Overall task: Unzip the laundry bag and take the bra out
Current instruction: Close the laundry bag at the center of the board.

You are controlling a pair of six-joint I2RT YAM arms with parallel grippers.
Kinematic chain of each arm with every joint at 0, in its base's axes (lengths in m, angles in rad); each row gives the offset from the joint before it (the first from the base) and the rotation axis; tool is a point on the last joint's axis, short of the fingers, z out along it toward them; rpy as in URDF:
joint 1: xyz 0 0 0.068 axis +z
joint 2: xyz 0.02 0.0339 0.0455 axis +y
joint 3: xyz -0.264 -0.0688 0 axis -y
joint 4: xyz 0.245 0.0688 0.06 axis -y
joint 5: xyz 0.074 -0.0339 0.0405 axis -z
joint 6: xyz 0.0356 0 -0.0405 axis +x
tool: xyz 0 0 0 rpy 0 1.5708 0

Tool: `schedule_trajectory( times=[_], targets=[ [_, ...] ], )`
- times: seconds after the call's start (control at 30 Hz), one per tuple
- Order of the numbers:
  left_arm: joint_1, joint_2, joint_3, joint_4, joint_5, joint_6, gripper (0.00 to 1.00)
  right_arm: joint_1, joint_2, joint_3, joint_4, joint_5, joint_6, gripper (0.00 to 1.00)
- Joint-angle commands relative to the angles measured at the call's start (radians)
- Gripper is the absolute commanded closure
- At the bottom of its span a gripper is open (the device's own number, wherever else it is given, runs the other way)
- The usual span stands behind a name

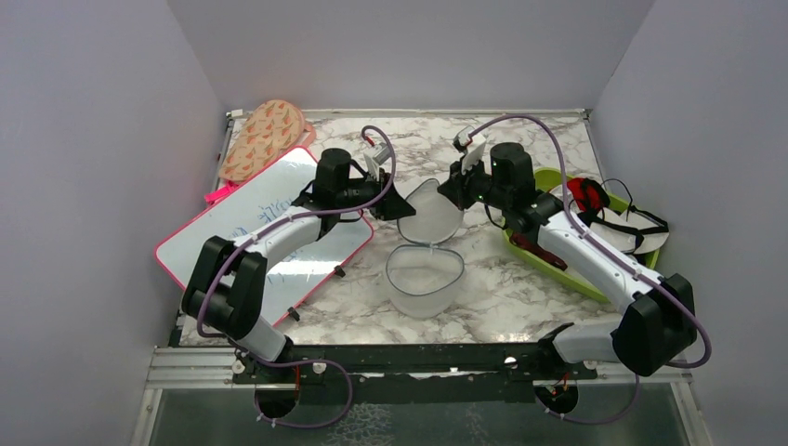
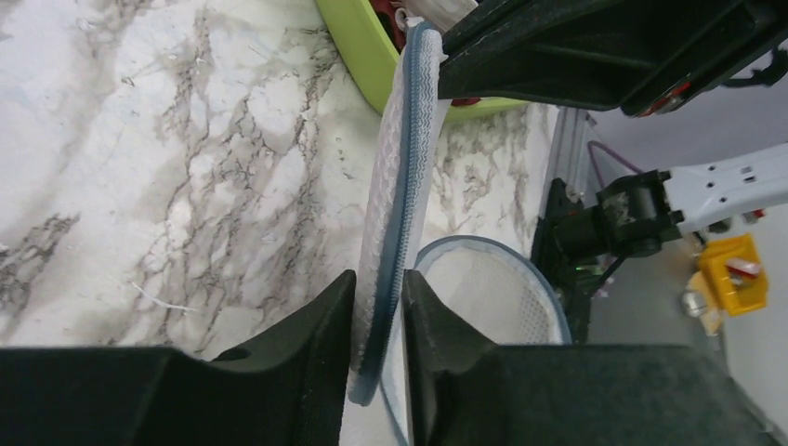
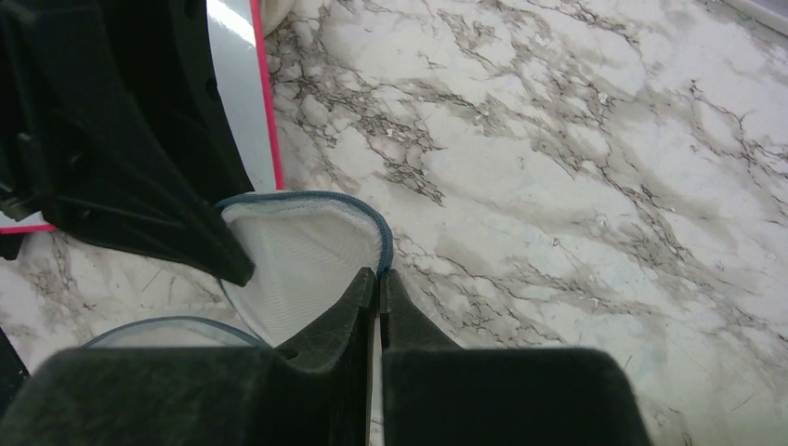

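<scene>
Located the laundry bag [image 1: 425, 279] at the middle of the counter [image 1: 520, 297], between the two arms. Found it unzipped: dark zipper line parted as far round as visible, base sitting open on the marble, lid flap [image 1: 429, 209] raised on edge just beyond the base, toward the far side.

Read the left jaws as pinching the lid's left rim, with mesh and blue-grey piping clamped between the pads [image 2: 316, 353] in the left wrist view. Read the right jaws as all but pressed together on the lid's right rim, with only a thin sliver of mesh between them in the right wrist view.

Checked the base interior from above and from the left wrist: white mesh only, nothing dark inside.

Spotted black straps and fabric in the lime-green tray [image 1: 548, 176] at right, well apart from the bag, lying over a white cloth [image 1: 627, 237] beside a dark red cloth [image 1: 585, 193]. Taken for the bra [image 1: 648, 221], though too small to confirm.

Judging progress: unzipping complete. Removal probably complete too, provided the black item in the tray proves to be the bra. Left to do, at a guess: little beyond letting go of the lid and backing both arms off.
</scene>
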State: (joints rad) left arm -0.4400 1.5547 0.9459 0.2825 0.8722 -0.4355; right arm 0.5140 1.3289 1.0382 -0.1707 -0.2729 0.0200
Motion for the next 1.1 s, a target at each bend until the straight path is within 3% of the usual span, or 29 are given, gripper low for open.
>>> schedule_trajectory(
  times=[0.0,0.1,0.23,0.37,0.53,0.67,0.83,1.07],
  targets=[
    [-0.019,-0.074,-0.008,-0.048,-0.074,0.111,0.9,0.004,-0.037,-0.011,0.027,-0.074,-0.003,0.99],
    [-0.047,-0.153,-0.034,-0.063,-0.179,0.166,1.0,0.004,-0.033,-0.004,0.013,-0.106,0.005,0.98],
    [-0.117,-0.279,-0.089,-0.074,-0.389,0.25,1.0,0.004,-0.042,0.024,-0.025,-0.098,0.031,0.82],
    [-0.206,-0.389,-0.164,-0.038,-0.565,0.341,1.0,0.004,-0.086,0.08,-0.077,-0.084,0.037,0.45],
    [-0.245,-0.466,-0.233,0.017,-0.701,0.382,1.0,0.004,-0.188,0.139,-0.131,0.011,0.063,0.26],
    [-0.264,-0.531,-0.311,0.115,-0.717,0.441,1.0,0.004,-0.278,0.15,-0.137,0.043,0.069,0.18],
    [-0.32,-0.574,-0.344,0.121,-0.721,0.609,1.0,0.004,-0.313,0.174,-0.178,0.077,0.047,0.16],
    [-0.396,-0.614,-0.359,-0.024,-0.661,0.861,1.0,0.004,-0.36,0.167,-0.225,0.116,0.033,0.16]
  ],
)
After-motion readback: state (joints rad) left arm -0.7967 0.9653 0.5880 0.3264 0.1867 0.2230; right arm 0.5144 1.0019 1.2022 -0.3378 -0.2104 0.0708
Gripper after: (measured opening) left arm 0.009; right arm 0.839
